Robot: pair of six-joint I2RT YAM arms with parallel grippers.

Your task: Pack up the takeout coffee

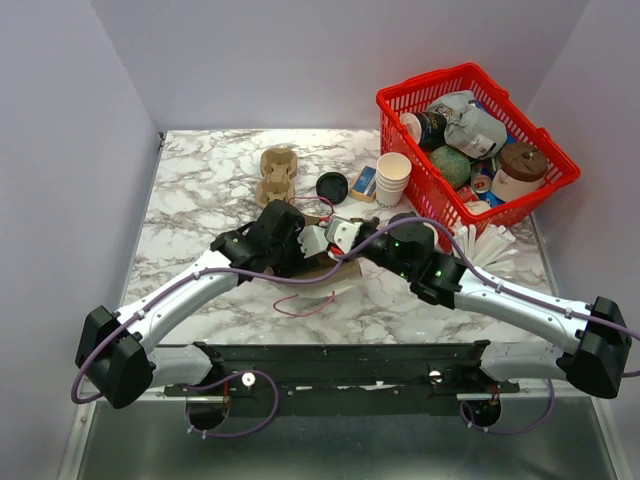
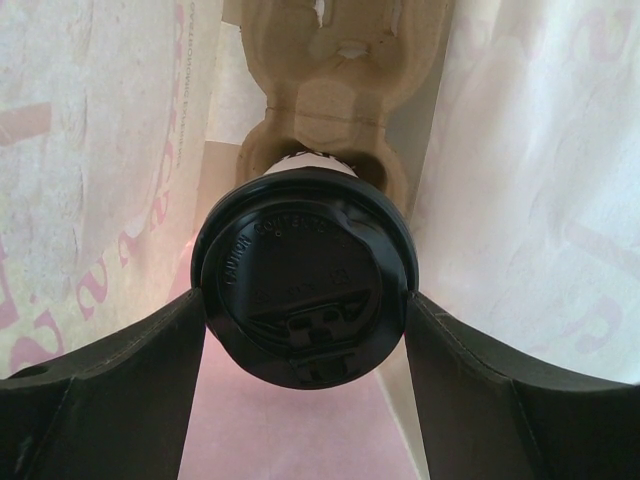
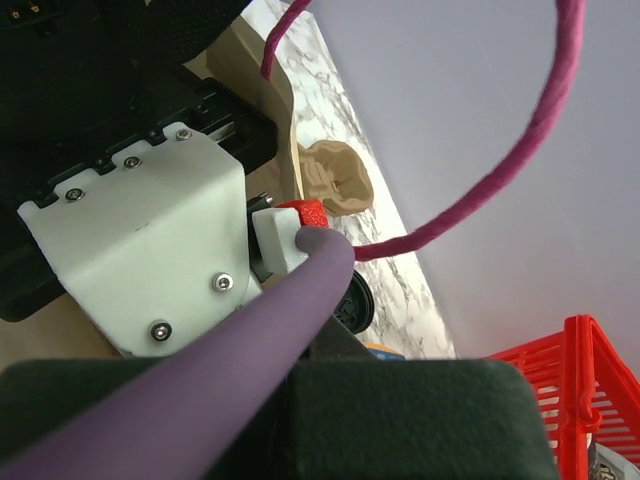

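Top: my left claw (image 1: pixel 305 245) and right claw (image 1: pixel 345 238) crowd together, hiding what's below.
Left wrist: claw spread wide, clasping takeout coffee (image 2: pixel 300 285) by its lid, base at near well of cardboard carrier (image 2: pixel 330 90).
Right wrist: claw pinched shut, contents unseen.
Risk: lid-only grip pops loose, spill.

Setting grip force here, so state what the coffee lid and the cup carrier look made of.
The coffee lid: black plastic, semi-glossy, with crisp raised lettering. The cup carrier: probably moulded paper pulp, tan, matte, with soft rounded edges.

Marble table (image 1: pixel 200 195): basket (image 1: pixel 425 82), cups (image 1: pixel 393 178), maybe straws (image 1: pixel 487 245)
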